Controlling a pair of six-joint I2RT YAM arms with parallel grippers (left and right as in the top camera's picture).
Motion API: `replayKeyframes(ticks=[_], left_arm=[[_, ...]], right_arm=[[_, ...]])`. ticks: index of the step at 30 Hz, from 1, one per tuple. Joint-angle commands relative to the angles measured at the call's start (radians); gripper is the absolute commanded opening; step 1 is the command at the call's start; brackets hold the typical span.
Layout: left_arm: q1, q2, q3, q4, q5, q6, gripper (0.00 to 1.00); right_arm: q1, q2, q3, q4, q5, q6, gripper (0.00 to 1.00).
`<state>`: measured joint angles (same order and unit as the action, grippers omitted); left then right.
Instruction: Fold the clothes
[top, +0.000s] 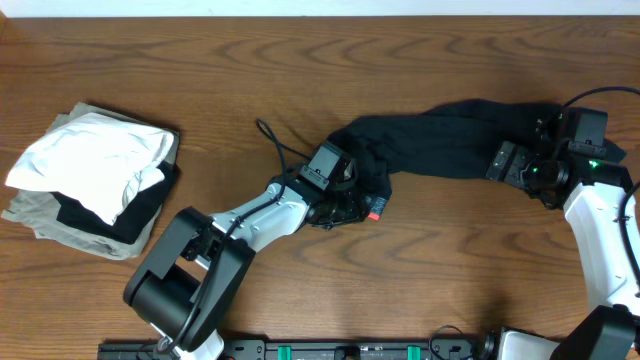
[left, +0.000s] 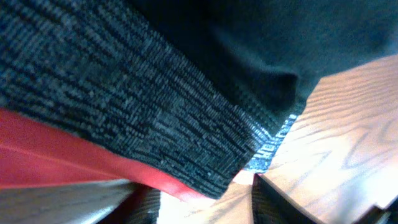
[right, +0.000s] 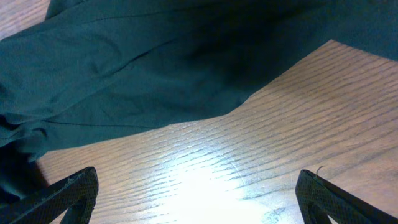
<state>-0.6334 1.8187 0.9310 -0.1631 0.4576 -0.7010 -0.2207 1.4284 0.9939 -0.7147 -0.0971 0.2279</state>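
Note:
The black trousers (top: 450, 135) lie stretched across the right half of the table, with their red-and-grey waistband (top: 377, 208) at the left end. My left gripper (top: 350, 210) is down at that end. In the left wrist view the grey knit waistband (left: 124, 106) and its red edge (left: 62, 155) fill the frame. The waistband's corner hangs between the fingers (left: 280, 199) of the left gripper (left: 208, 208), which still stand apart with wood showing in the gap. My right gripper (top: 503, 162) is open beside the leg end, over bare wood just below the dark fabric (right: 155, 68).
A pile of other garments sits at the far left: a white shirt (top: 90, 155) on top of something black (top: 135, 215) and a khaki-olive piece (top: 60, 225). The wooden table (top: 420, 280) shows bare along the front.

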Motion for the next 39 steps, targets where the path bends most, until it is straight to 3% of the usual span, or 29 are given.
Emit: replayKeyframes(ticks=[1,13,16,19,23,27,39], left_arm=[[-0.005,0.044,-0.028,-0.017,-0.024,-0.015,0.36],[-0.004,0.044,-0.027,0.030,-0.014,-0.016,0.36],[-0.011,0.044,-0.027,0.045,0.089,-0.045,0.57],[-0.026,0.044,-0.027,0.022,0.144,-0.180,0.65],[-0.038,0.044,-0.028,0.019,0.101,-0.358,0.79],[-0.038,0.044,-0.028,0.031,0.042,-0.488,0.85],[-0.037,0.044,-0.028,0.061,-0.216,-0.562,0.86]], right_arm=[[-0.007,-0.011,0.010,0.000,-0.002,0.011,0.99],[-0.007,-0.011,0.010,-0.001,-0.005,0.011,0.99],[-0.007,-0.011,0.010,0.000,-0.005,0.011,0.99],[-0.007,-0.011,0.010,0.000,-0.005,0.011,0.99],[-0.007,-0.011,0.010,0.000,-0.005,0.011,0.99],[-0.007,-0.011,0.010,-0.001,-0.005,0.011,0.99],[-0.007,-0.011,0.010,-0.004,-0.005,0.011,0.99]])
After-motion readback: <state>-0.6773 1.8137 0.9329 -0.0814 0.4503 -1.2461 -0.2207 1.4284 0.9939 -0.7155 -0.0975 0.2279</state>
